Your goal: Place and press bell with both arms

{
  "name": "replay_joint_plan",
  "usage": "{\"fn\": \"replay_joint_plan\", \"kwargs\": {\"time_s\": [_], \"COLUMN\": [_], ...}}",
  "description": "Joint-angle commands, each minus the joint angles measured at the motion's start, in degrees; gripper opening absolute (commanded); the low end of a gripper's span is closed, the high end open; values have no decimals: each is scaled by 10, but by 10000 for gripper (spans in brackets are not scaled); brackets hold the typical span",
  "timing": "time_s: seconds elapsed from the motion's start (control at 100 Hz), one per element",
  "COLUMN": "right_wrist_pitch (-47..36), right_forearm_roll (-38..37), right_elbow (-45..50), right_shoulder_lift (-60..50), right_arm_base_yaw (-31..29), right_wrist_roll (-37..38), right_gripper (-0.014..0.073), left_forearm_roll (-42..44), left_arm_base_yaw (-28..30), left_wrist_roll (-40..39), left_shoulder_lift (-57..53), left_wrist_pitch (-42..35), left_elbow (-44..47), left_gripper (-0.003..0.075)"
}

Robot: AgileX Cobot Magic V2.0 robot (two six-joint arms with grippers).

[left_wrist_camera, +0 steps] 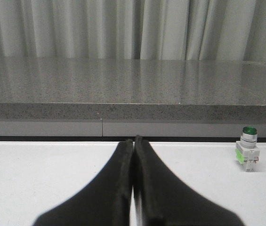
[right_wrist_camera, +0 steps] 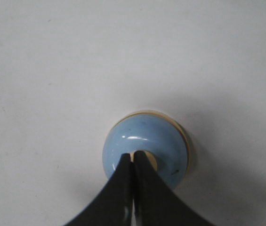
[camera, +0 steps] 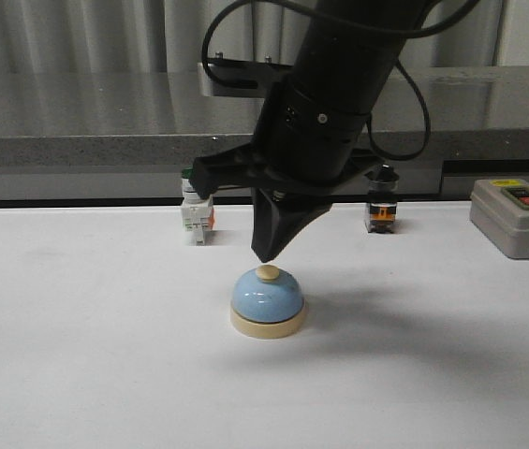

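Front view: right arm's closed, empty fingers (camera: 266, 254) point down just above the bell (camera: 267, 301); left fingers (left_wrist_camera: 133, 155) closed too.

The small bell's light-blue dome (camera: 266, 296) is glossy, with bright highlights on smooth enamel-like paint; its cream round base (camera: 266, 327) looks matt. The black pointed right claw (camera: 265, 253) is smooth, dull plastic, as is the left claw (left_wrist_camera: 133, 146). The white tabletop (camera: 77, 355) is smooth and matt. The grey speckled ledge (left_wrist_camera: 123, 84) looks like polished stone.
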Motion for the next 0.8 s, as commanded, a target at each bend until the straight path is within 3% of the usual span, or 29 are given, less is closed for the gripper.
{"fn": "replay_joint_plan", "kwargs": {"time_s": [0.0, 0.37, 0.79], "right_wrist_pitch": [-11, 5, 4], "right_forearm_roll": [7, 8, -16], "right_elbow": [-19, -19, -22], "right_shoulder_lift": [-21, -6, -122], "right_arm_base_yaw": [0, 0, -23], "right_wrist_roll": [-5, -5, -3], "right_gripper": [-59, -59, -59], "left_forearm_roll": [-1, -1, -1], "left_arm_base_yaw": [1, 1, 1], "left_wrist_roll": [-3, -3, -3], "left_shoulder_lift": [-17, -17, -17], "left_wrist_pitch": [-48, -48, -48], "left_elbow": [24, 24, 24], "left_gripper": [-19, -20, -19]}}
